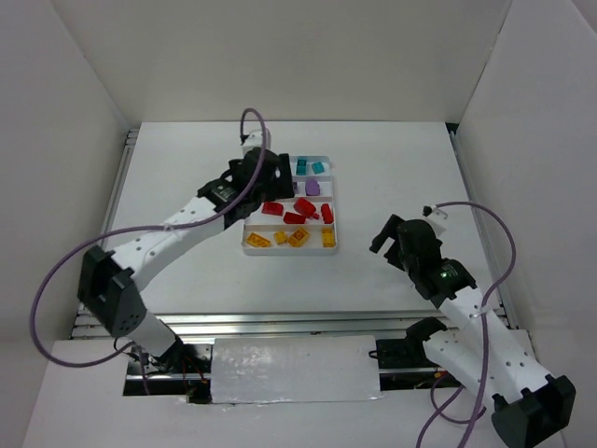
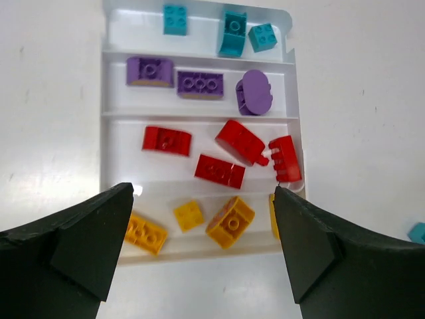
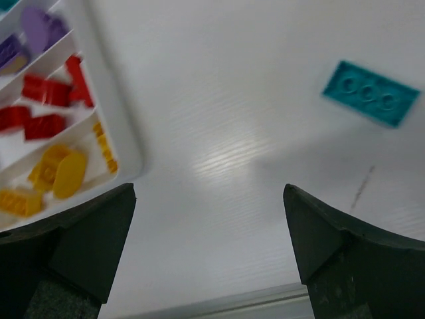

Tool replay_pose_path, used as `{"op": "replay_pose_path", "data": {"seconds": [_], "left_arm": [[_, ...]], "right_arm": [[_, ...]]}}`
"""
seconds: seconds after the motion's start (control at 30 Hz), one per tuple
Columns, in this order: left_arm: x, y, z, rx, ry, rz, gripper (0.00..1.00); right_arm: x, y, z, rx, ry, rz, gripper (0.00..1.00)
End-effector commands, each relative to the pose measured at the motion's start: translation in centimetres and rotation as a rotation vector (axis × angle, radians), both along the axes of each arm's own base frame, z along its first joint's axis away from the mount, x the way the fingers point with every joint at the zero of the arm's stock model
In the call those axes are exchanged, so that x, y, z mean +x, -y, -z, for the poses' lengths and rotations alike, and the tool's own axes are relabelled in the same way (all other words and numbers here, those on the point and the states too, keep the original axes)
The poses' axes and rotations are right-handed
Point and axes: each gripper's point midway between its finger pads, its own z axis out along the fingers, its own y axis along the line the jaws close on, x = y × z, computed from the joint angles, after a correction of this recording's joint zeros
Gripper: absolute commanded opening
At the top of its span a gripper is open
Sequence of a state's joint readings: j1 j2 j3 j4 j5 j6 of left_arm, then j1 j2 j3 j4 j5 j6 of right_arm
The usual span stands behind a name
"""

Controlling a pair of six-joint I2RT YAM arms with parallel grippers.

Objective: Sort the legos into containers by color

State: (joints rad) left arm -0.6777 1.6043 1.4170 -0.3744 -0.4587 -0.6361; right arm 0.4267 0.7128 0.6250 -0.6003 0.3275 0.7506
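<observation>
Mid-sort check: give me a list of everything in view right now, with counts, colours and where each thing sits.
tray: one, white, four long compartments, middle of the table
teal legos: three, farthest compartment
purple legos: three, second compartment
red legos: four, third compartment
yellow-orange legos: four, nearest compartment, one partly hidden behind a finger
loose teal lego: one, flat on the table to the right of the tray
table: one, white
left gripper: black fingers, open and empty, above the tray's left side
right gripper: black fingers, open and empty, above bare table between the tray and the loose teal lego
</observation>
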Motion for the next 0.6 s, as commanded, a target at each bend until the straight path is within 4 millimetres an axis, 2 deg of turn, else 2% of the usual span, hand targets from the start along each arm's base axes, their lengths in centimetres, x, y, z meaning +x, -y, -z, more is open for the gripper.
{"op": "replay_pose_path", "data": {"seconds": [0.0,0.03,0.07,0.13,0.17,0.27,0.33,0.4,0.43,0.53,0.57], "left_arm": [[-4.0,-3.6,1.0,0.022,-0.084,-0.079,0.99],[-5.5,-4.5,0.5,0.009,-0.093,-0.077,0.99],[-6.8,-5.2,1.7,0.018,-0.129,-0.075,0.99],[-9.1,-6.6,1.5,0.003,-0.159,-0.081,0.99],[-10.4,-6.7,2.1,-0.002,-0.192,-0.052,1.0],[-13.5,-7.0,1.9,0.004,-0.228,0.062,1.0],[-15.3,-8.6,1.8,0.055,-0.243,0.079,1.0],[-15.9,-10.0,1.5,0.101,-0.225,0.078,1.0],[-16.5,-10.7,1.2,0.111,-0.208,0.086,1.0],[-16.6,-12.8,0.9,0.176,-0.149,0.063,0.99],[-16.8,-13.4,1.8,0.206,-0.156,0.055,1.0]], "right_arm": [[1.0,4.9,-0.6,-0.058,0.012,0.254,1.0],[1.3,5.1,-0.2,-0.03,-0.009,0.26,1.0],[1.5,6.7,0.5,-0.017,-0.034,0.328,1.0],[2.2,7.7,2.2,-0.002,-0.087,0.355,1.0],[2.4,8.9,3.2,0.005,-0.122,0.405,1.0],[3.0,11.0,4.1,-0.004,-0.158,0.494,1.0],[3.3,11.5,4.9,-0.013,-0.193,0.516,1.0],[3.9,11.8,5.2,-0.007,-0.212,0.526,1.0],[4.0,11.8,6.2,-0.018,-0.252,0.518,1.0],[4.9,12.1,7.1,-0.014,-0.291,0.533,1.0],[5.4,12.1,7.6,-0.018,-0.317,0.52,1.0]]}}
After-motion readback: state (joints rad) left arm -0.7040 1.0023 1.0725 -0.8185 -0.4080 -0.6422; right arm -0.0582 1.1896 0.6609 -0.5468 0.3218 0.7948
